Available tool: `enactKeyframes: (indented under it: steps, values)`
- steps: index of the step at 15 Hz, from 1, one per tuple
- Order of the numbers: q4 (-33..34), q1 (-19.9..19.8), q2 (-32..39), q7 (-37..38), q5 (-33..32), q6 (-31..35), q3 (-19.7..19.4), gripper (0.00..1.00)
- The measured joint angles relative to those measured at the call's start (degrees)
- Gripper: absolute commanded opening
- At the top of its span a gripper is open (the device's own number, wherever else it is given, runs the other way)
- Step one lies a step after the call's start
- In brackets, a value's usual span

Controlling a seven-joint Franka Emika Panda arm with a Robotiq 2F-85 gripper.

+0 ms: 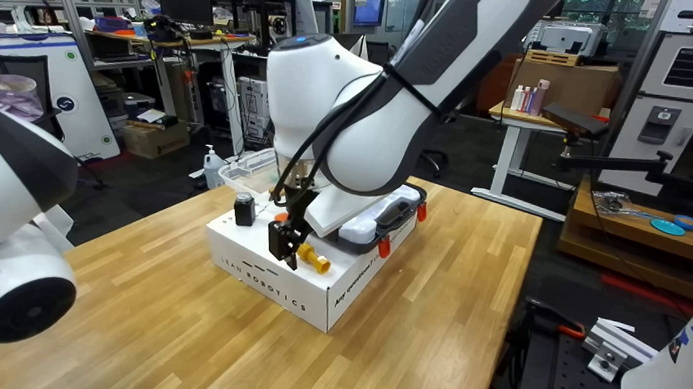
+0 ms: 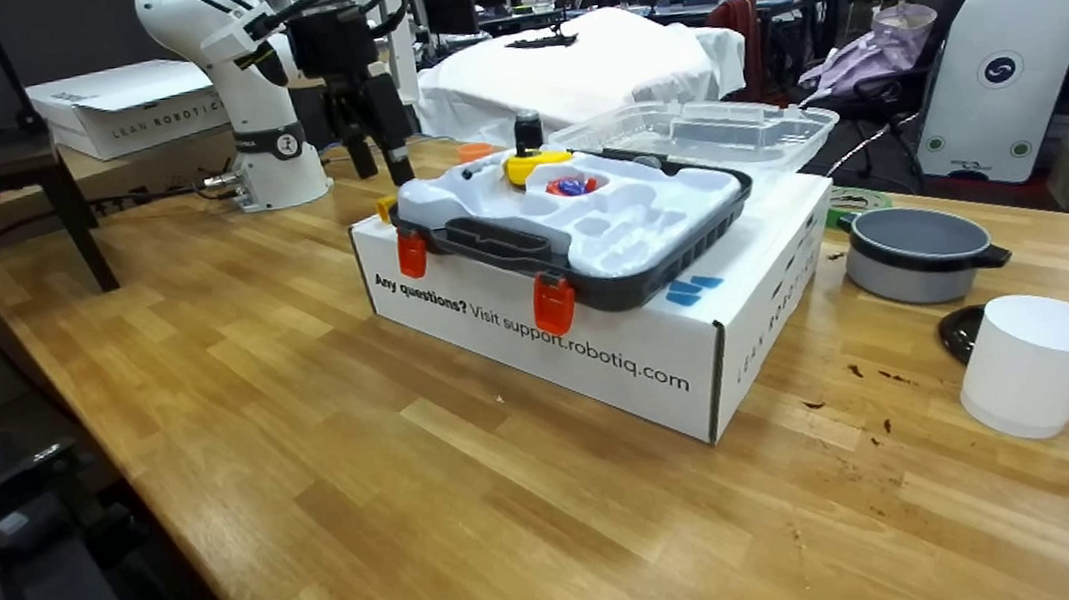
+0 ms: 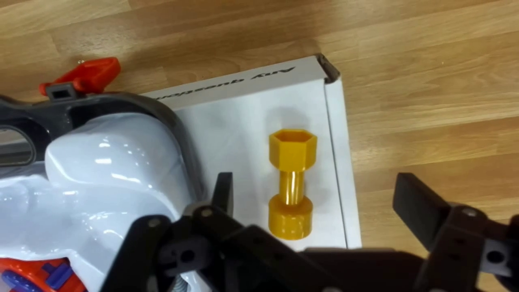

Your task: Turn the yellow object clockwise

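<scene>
Atop the white box (image 3: 239,138), the yellow object (image 3: 291,186) could slide off if the spread end effector (image 3: 314,188) closes off-centre.

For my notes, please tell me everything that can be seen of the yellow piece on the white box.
The yellow piece is glossy orange-yellow and looks like plastic. A thin round stem joins a hollow six-sided head to a thick round end. It lies on its side on the white box, close to one edge and apart from the case. The fingers of the open gripper stand around it without touching.
</scene>
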Motion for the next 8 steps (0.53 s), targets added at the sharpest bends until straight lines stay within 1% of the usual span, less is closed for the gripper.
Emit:
enactKeyframes:
  steps: [8]
  values:
    - [0.9,0.0,1.1,-1.0,0.0,0.0,-0.7,1.00]
